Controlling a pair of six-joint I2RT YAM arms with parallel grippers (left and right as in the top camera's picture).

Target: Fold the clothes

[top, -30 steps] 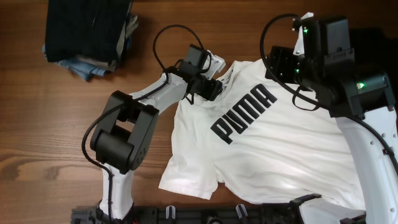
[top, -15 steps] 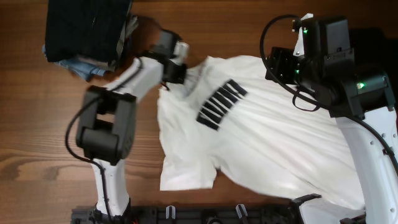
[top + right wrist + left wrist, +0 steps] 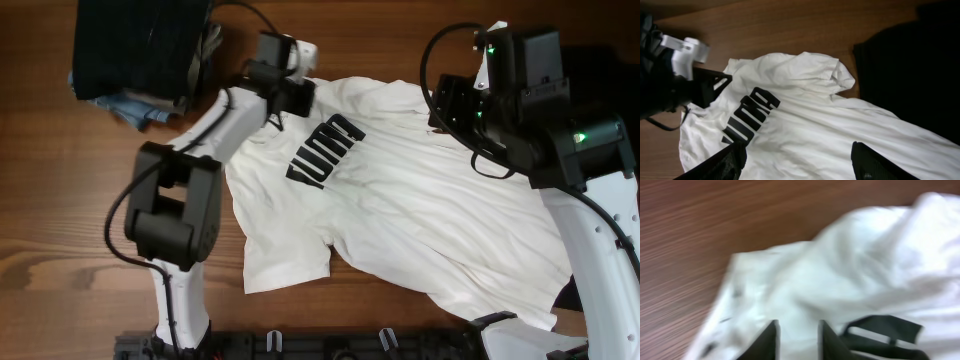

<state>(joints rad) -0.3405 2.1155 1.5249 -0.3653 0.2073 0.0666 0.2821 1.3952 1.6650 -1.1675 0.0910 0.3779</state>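
White short-sleeved cotton T-shirt with black PUMA lettering (image 3: 420, 220) lay spread but skewed and rumpled on the brown wooden counter (image 3: 60, 200). Left claw (image 3: 292, 97) appeared part open above its upper-left edge near the collar, though the wrist view was blurred. Right claw (image 3: 797, 150) hung spread wide over the shirt, holding nothing. Step looked like flattening before fold 1. Next move called for the right claw to grip the opposite shoulder and pull taut.

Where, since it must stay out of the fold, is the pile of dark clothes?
In the overhead view, the pile of dark clothes lies at the far left of the table, beside the left gripper above the T-shirt.
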